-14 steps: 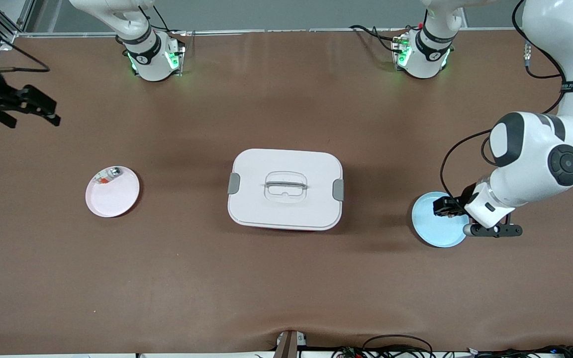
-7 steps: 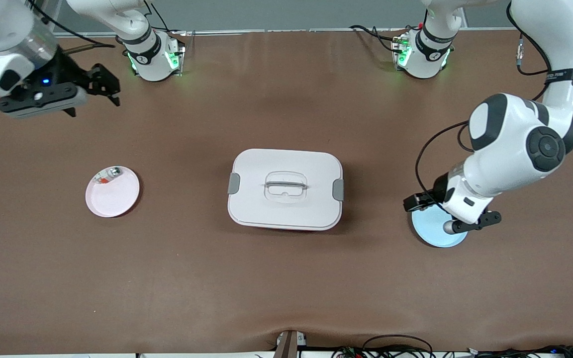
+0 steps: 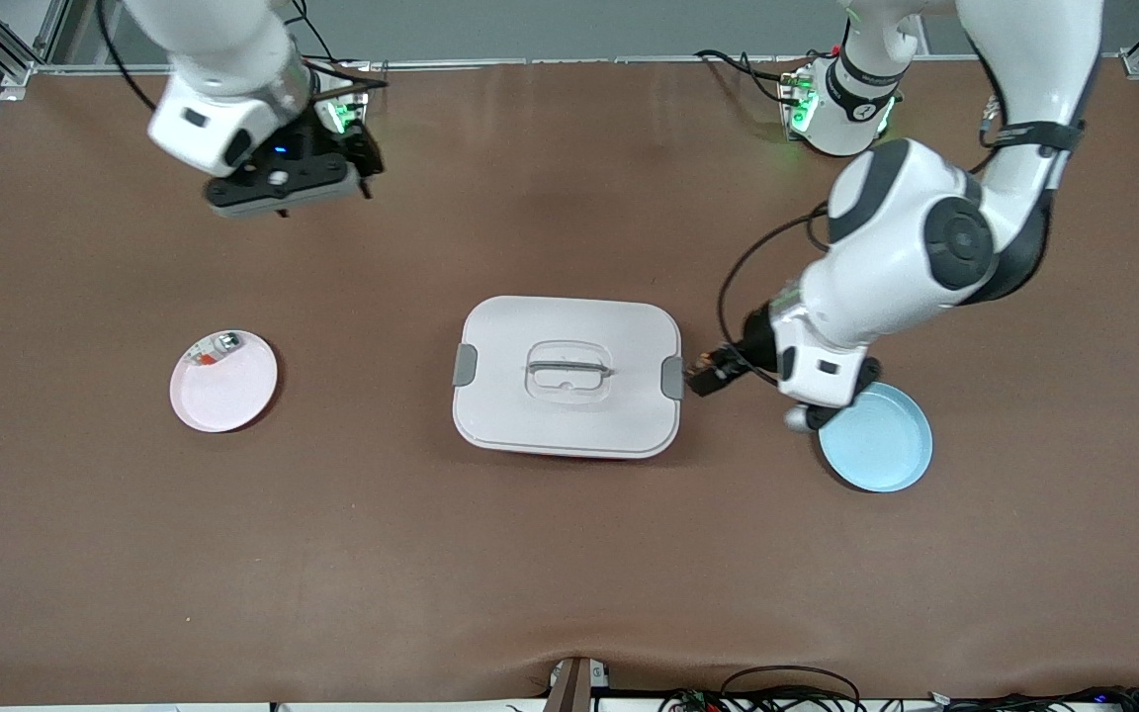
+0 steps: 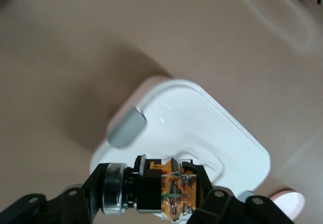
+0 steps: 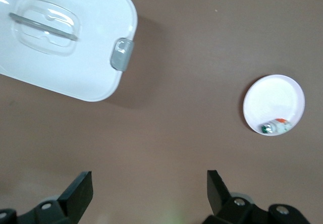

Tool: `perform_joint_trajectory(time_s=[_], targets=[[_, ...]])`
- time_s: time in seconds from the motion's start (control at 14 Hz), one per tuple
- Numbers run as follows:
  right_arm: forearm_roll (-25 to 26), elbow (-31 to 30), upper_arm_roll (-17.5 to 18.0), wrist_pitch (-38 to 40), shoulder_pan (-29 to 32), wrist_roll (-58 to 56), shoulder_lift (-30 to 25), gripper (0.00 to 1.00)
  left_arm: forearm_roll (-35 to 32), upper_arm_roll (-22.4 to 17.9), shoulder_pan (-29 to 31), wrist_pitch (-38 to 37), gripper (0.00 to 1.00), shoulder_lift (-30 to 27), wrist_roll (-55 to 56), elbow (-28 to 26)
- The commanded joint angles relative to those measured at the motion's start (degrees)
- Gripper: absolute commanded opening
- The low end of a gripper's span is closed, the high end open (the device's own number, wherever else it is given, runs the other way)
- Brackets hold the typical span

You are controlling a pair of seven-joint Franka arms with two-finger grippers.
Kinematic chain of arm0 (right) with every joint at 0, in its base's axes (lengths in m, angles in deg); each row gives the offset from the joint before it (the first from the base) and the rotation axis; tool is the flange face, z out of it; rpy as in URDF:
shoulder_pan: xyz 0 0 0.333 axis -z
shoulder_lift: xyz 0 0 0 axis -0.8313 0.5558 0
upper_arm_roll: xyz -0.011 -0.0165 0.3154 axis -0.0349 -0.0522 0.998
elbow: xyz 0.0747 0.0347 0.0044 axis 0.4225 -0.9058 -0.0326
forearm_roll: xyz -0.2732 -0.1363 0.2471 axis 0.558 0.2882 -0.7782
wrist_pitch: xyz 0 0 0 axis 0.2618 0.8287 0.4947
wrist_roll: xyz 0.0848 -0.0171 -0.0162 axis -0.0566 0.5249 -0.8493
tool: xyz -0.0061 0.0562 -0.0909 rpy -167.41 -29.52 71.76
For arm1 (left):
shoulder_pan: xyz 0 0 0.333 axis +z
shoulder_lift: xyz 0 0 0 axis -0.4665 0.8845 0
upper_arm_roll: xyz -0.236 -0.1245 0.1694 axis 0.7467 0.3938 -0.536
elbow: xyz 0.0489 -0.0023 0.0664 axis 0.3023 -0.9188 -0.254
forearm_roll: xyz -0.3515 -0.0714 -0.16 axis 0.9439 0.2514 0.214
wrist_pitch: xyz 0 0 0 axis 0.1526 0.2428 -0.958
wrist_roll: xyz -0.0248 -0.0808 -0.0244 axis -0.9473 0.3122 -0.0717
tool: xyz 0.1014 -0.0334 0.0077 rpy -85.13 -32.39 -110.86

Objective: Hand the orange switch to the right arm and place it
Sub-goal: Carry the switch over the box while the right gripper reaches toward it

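Going across the front view from the right arm's end of the table: the right gripper [image 3: 357, 163] hangs over the table near its own base, fingers [image 5: 81, 191] spread wide and holding nothing. One pink plate [image 3: 223, 382] lies there, carrying a small silver-white piece [image 3: 219, 346] on its rim. One white lidded box [image 3: 568, 376] sits mid-table, with two grey latches [image 3: 465, 365], one at each end. Just beside the latch toward the left arm's end, the left gripper [image 3: 706, 374] is up in the air, pinching the single orange switch [image 4: 164, 188]. In the left wrist view the switch's long axis runs across the fingers, its orange face turned toward the camera. One blue plate [image 3: 876, 437] lies under the left arm's wrist.
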Motion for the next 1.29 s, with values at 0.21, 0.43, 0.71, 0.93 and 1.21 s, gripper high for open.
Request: perform_joint_trajectory(time_s=[0.21,0.43,0.71,0.93,1.21], targets=[[-14.31,-7.78,-0.73,-15.35,-2.62,13.15,-0.16,1.0,2.67,0.0,-9.26,1.87,0.0,9.12,17.59,10.38],[-20.28,-15.78,-0.64,-28.52,-2.8,13.16,-0.86,1.0,6.54,-0.09,-11.99,6.8,0.0,10.18,23.31,10.39],[-29.87,-21.49,-0.46,-42.67,-4.03,12.55,-0.69,1.0,10.13,-0.09,-13.49,7.69,0.0,10.71,29.38,10.39],[-40.75,-23.1,-0.55,-48.51,-3.77,7.39,0.1,1.0,15.67,-0.09,-13.49,7.69,0.0,10.62,30.27,10.3],[-49.38,-22.57,-0.81,-50.35,-2.89,1.48,2.82,1.0,17.79,-0.09,-14.11,7.6,0.0,10.62,31.15,10.21]])
